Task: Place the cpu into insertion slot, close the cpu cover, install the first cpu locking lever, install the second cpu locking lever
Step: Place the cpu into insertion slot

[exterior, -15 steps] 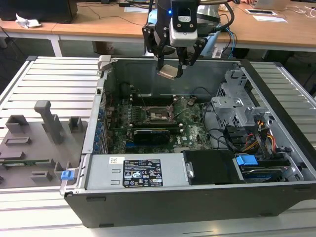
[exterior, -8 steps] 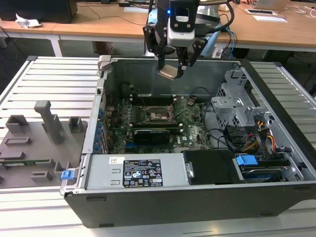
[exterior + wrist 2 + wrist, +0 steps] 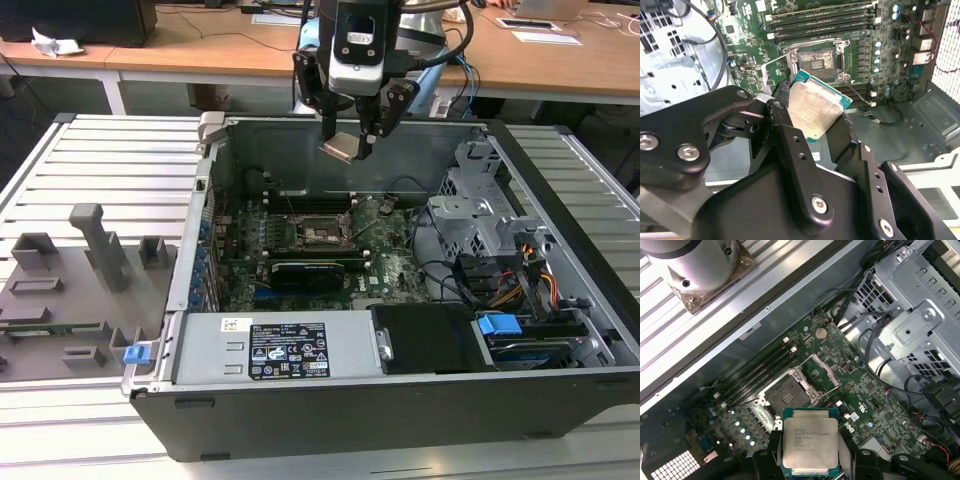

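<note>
The robot arm's two black fingers (image 3: 790,135) are pinching the small flat square cpu (image 3: 340,148) with a silvery-grey metal top, one finger on each of two facing sides. In the exterior view the cpu hangs in the upper middle of the picture, near the back wall of the open dark grey computer case (image 3: 400,410), which sits on the grey slatted bench (image 3: 110,150). It is high up and touches nothing but the fingers. The square dark insertion slot with a grey metal rim (image 3: 322,232) sits lower, near the middle of the picture, on the green circuit board (image 3: 395,265). In both wrist views the slot (image 3: 788,396) looks bare inside. The thin silvery metal cpu cover (image 3: 824,371) seems to be flipped up just beside it, so nothing blocks the way down. The step in hand looks like setting the cpu into the slot, and it has only begun. To do it well, the cpu should probably be held flat, since it seems to hang a bit tilted in the exterior view. Its four sides should line up with the four sides of the slot. It is best to go down slowly and not push, because the slot's small parts could likely bend. The cpu should also keep away from the raised cover.
</note>
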